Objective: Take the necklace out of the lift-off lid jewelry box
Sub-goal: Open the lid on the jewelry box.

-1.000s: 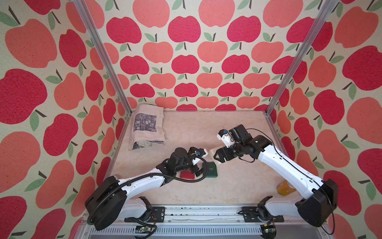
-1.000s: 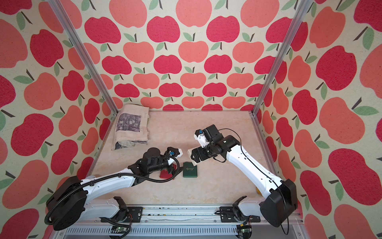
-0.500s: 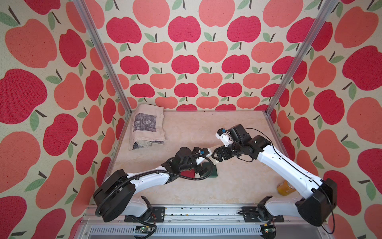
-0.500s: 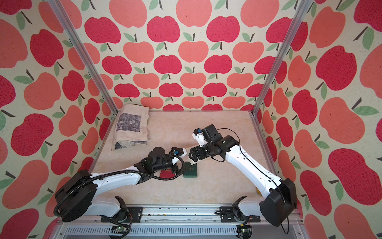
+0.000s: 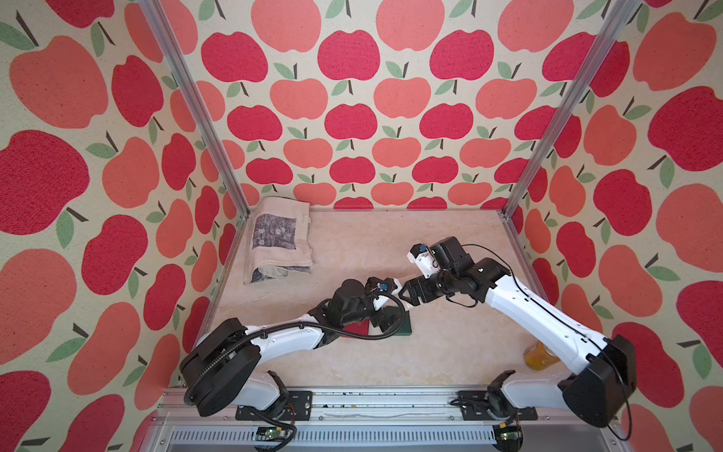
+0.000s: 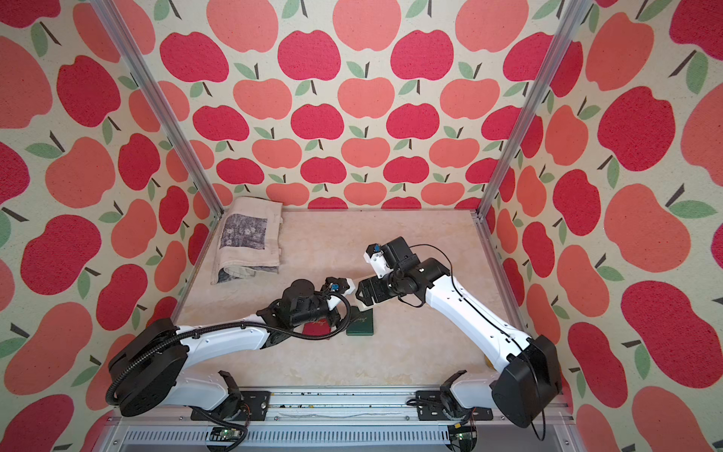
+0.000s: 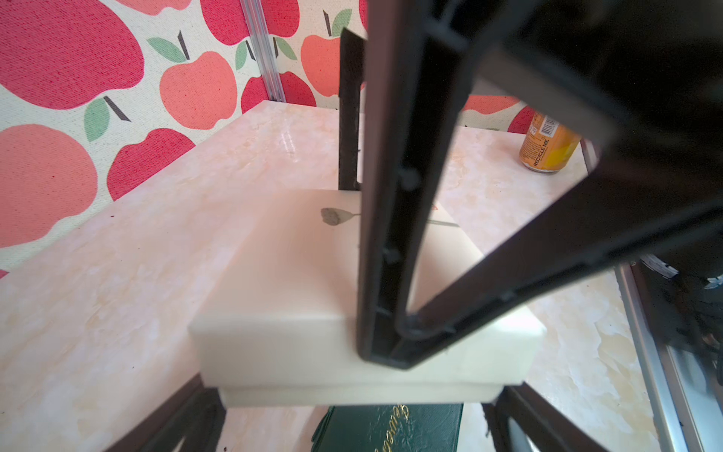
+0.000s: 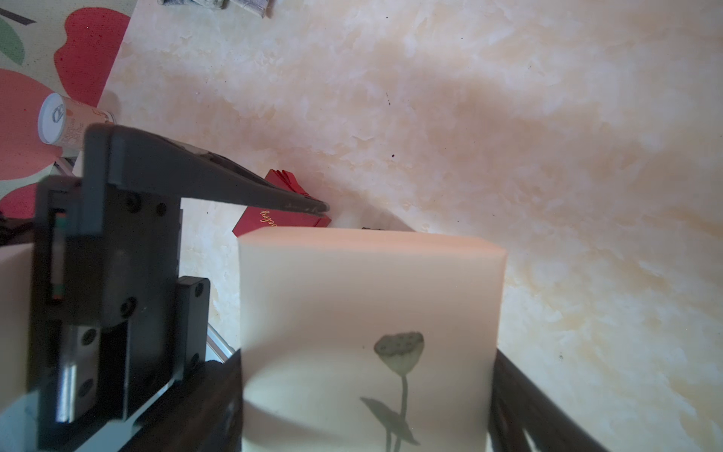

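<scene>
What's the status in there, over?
Right tool clamps cream lotus-print rectangular jewelry box, lid on. Left tool open at its end. Necklace unseen. Dark green flat case close below.

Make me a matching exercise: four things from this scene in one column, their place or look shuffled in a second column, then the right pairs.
1. folded cloth
2. orange can
3. green case
4. cream box

A. lotus flower printed on top
B. upright at the near right edge of the table
C. far left corner
D. gold script, lying flat beside a red case

Pairs: 1-C, 2-B, 3-D, 4-A
</scene>
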Controlling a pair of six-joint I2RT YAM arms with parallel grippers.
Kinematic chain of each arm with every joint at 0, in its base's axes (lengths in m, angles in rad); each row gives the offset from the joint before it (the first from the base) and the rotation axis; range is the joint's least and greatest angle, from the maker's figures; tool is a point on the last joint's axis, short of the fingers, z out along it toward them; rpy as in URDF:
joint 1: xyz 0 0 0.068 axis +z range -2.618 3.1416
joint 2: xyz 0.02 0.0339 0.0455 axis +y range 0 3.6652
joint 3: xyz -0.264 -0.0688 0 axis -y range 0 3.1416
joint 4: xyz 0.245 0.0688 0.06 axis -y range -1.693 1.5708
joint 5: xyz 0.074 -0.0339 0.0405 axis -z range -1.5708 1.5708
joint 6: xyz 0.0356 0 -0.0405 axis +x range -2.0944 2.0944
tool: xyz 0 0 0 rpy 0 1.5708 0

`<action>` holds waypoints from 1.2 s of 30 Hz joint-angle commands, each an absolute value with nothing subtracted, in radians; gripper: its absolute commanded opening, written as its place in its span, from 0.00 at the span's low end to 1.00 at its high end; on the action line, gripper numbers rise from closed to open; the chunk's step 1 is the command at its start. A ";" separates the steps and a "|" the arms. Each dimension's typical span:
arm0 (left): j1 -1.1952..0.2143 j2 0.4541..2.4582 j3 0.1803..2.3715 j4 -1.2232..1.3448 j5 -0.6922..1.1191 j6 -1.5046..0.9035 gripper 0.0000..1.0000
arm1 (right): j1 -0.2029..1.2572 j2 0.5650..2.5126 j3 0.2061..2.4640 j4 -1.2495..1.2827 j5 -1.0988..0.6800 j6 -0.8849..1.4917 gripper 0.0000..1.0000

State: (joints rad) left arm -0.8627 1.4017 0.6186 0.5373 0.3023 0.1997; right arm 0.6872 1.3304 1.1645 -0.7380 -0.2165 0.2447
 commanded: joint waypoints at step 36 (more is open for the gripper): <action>-0.868 1.420 0.652 0.518 0.314 0.237 0.72 | 0.694 1.381 1.156 -0.715 -0.274 0.253 0.84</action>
